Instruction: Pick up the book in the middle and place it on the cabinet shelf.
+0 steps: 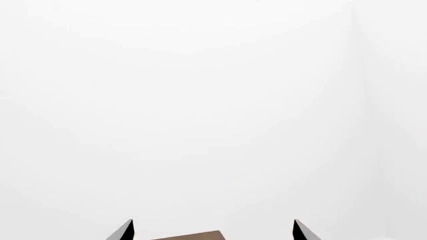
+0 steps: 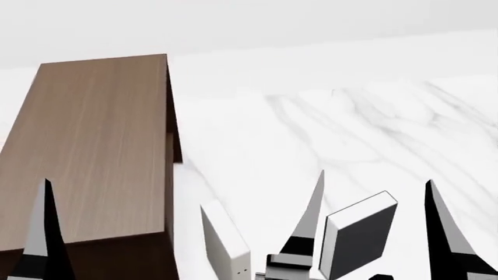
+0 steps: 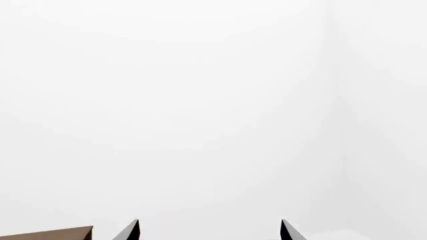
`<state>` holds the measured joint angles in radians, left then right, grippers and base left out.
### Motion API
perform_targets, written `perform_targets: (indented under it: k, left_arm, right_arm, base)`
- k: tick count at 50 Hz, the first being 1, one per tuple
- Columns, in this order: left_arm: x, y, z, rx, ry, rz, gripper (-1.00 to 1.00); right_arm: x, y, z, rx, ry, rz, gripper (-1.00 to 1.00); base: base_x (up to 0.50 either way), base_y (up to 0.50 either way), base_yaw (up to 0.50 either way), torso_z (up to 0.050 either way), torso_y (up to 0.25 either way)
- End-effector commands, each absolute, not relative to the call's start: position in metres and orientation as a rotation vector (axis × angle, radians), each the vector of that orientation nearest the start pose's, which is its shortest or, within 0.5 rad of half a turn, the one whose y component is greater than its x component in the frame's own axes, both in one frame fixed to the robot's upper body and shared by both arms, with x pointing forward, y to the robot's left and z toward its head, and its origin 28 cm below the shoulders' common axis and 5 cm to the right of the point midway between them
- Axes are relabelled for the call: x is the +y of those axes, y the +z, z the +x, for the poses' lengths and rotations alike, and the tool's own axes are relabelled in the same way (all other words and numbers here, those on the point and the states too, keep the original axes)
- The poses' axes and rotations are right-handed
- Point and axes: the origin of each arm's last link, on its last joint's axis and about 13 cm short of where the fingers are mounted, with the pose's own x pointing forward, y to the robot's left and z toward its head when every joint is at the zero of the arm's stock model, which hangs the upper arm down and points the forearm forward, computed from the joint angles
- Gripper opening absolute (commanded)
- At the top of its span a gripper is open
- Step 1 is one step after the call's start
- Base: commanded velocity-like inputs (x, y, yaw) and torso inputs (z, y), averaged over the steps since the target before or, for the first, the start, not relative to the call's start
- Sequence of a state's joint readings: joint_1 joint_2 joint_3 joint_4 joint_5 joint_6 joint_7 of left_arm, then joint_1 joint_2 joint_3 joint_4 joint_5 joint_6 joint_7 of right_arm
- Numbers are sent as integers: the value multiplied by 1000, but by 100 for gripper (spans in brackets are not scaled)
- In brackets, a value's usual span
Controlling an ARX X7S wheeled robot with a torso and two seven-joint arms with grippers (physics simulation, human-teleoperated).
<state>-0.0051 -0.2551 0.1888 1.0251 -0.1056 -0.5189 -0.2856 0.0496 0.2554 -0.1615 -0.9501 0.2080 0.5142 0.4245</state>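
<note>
The book (image 2: 358, 240), dark grey cover with white page edges, stands tilted on the white marbled worktop (image 2: 374, 134) near its front edge, and it sits beyond and below the two prongs of my right gripper (image 2: 375, 219). Those prongs are spread wide, with nothing between them, and neither touches the book. No title, no label, no writing shows on its cover. Just beside it toward the cabinet stands an off-white book (image 2: 224, 242), leaning too, its face blank apart from a couple of tiny dots near the bottom. Beyond that rises the cabinet shelf (image 2: 93, 146), dark brown wood grain with a lighter flat top, at the worktop's left edge. My left gripper (image 1: 213, 230) hangs over that top; only one prong shows in the head view, but the left wrist view shows both tips held well apart, with a corner of brown wood between them.
</note>
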Motion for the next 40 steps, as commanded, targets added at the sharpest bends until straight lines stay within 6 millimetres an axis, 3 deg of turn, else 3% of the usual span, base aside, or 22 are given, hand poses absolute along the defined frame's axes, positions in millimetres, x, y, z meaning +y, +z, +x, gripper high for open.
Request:
perform_targets:
  k: [1, 26, 40]
  left_arm:
    - [197, 175, 152, -478, -43, 57, 100]
    - [199, 179, 150, -485, -37, 34, 100]
    - [198, 179, 150, -473, -40, 65, 100]
  right_arm:
    - [-89, 169, 167, -420, -79, 12, 100]
    - [-88, 169, 167, -415, -79, 13, 100]
    - [-88, 168, 168, -410, -77, 13, 100]
  base:
    - [0, 0, 0, 50, 0]
    - [0, 0, 0, 50, 0]
    - [0, 0, 0, 46, -157]
